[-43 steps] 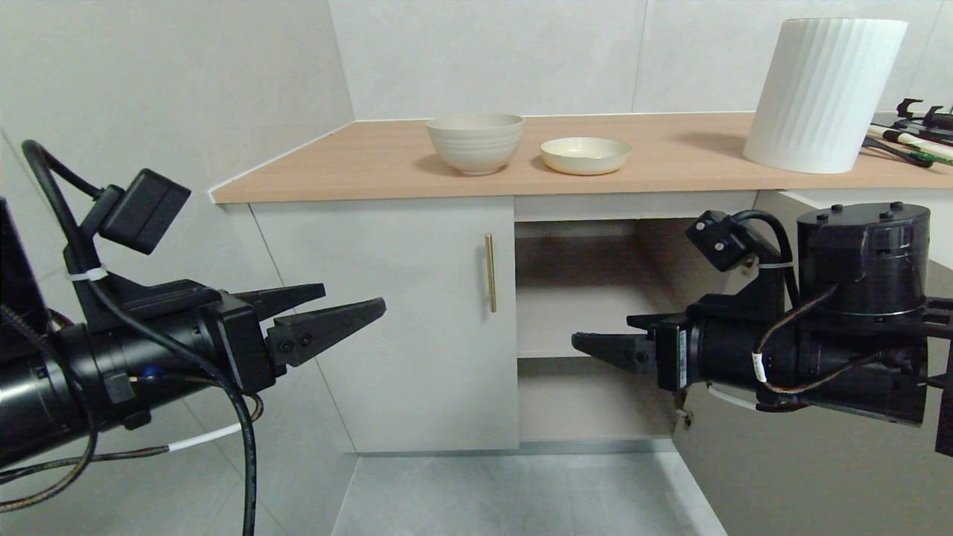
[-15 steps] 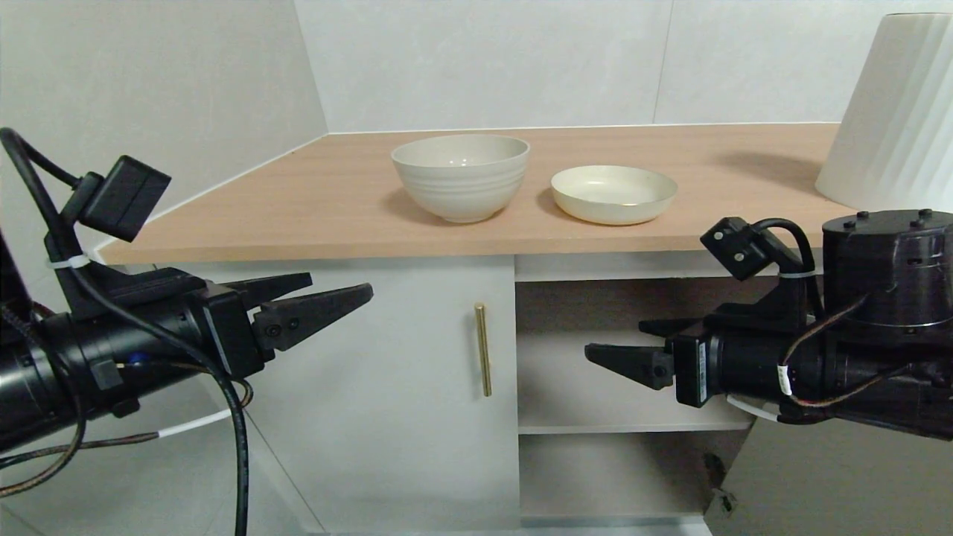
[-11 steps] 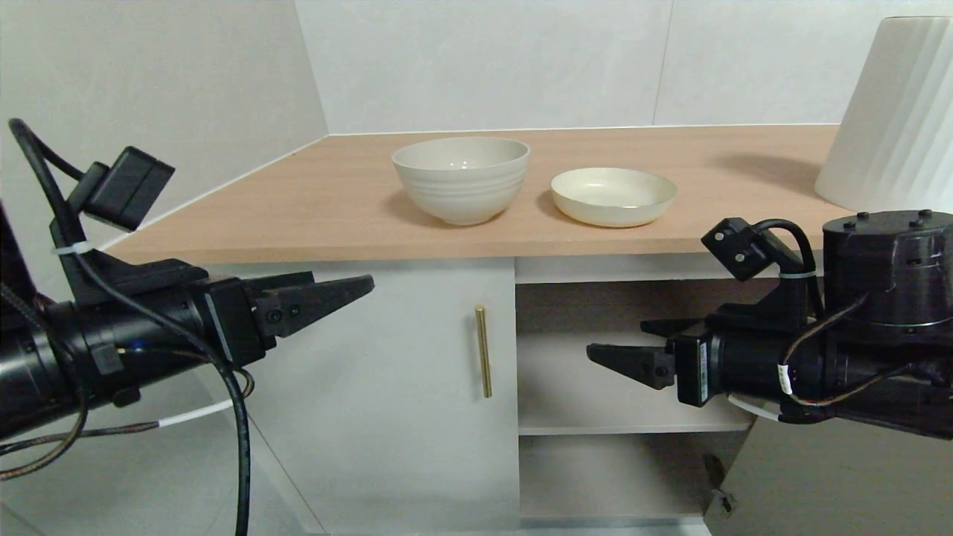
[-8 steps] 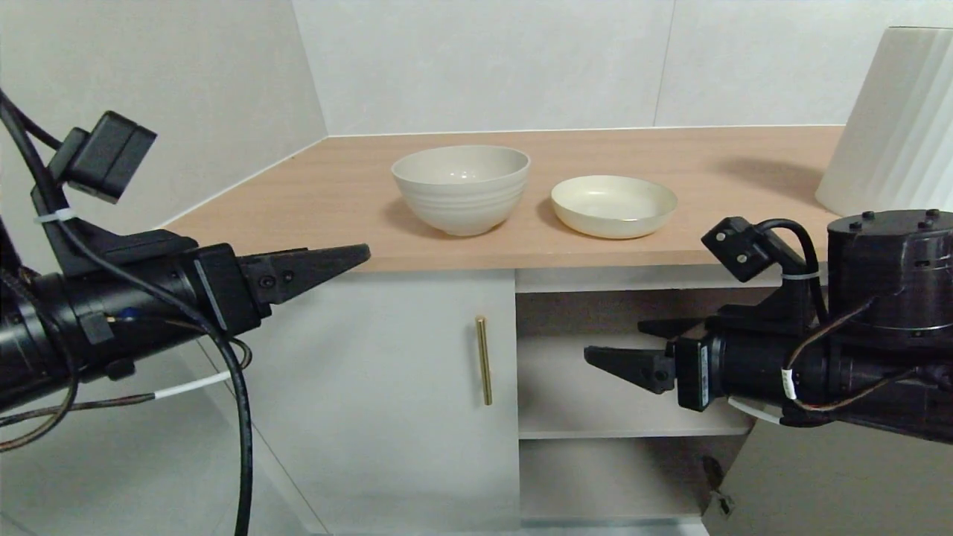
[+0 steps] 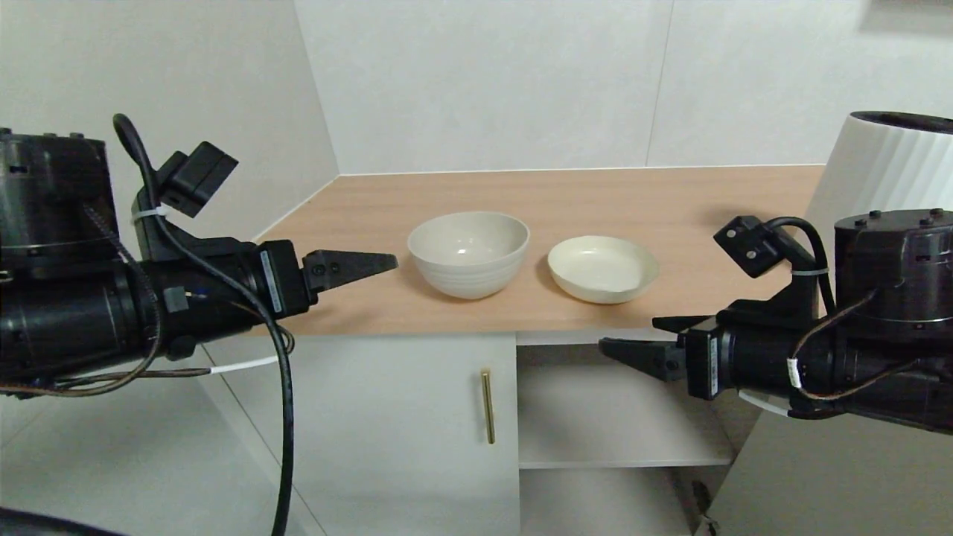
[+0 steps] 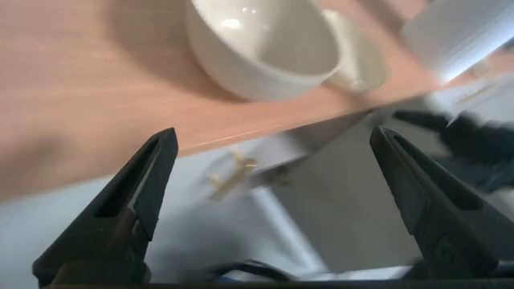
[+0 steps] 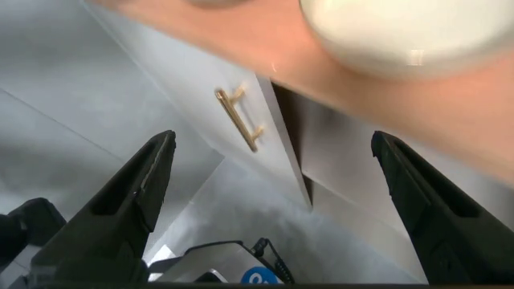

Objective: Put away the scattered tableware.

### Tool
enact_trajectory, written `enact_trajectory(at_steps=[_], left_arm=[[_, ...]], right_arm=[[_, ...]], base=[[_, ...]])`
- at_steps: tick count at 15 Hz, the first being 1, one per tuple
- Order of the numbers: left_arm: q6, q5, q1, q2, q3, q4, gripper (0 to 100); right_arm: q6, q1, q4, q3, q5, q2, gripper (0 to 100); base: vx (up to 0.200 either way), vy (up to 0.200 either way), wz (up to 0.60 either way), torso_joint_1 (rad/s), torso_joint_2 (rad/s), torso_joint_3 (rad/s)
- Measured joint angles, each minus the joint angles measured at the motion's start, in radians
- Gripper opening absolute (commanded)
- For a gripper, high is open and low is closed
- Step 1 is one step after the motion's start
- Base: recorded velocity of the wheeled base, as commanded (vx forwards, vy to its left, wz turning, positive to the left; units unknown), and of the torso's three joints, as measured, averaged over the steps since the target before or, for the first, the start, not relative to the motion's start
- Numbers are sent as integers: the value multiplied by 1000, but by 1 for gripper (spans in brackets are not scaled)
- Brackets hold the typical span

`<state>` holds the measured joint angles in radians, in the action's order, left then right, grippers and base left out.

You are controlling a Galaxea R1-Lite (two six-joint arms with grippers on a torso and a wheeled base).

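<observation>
The bowl was found on the worktop at 3 o'clock from the left jaws, spread open and level with it, so that arm was judged nearer; the dish was seen at 12 o'clock above the open right jaws.
</observation>
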<state>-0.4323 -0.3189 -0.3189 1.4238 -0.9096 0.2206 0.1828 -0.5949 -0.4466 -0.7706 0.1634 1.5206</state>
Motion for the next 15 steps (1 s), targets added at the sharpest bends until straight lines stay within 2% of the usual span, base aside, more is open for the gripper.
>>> enact_trajectory(at_steps=[2,6,8,13,15], left_arm=[[-97,0,0,35,-36,-13,100],[-267,3,-1,118,-96,-14,100],[-302,6,0,159,-117,-16,100],[-318,41,0,238,-145,-46,100],[-364,65,-1,277,-169,-48,100]], right_arm=[[0,4,0,0,0,1,100],[-4,28,-3,-4,2,9,100],[-4,41,-6,-5,2,17,100],[-31,68,-32,-20,-2,53,100],[-10,70,76,-72,-11,63,100]], base=[[0,0,0,188,-476,-290],[0,0,0,187,-453,-261],[0,0,0,73,-161,-93],[0,0,0,6,-12,-7],[0,0,0,0,0,0]])
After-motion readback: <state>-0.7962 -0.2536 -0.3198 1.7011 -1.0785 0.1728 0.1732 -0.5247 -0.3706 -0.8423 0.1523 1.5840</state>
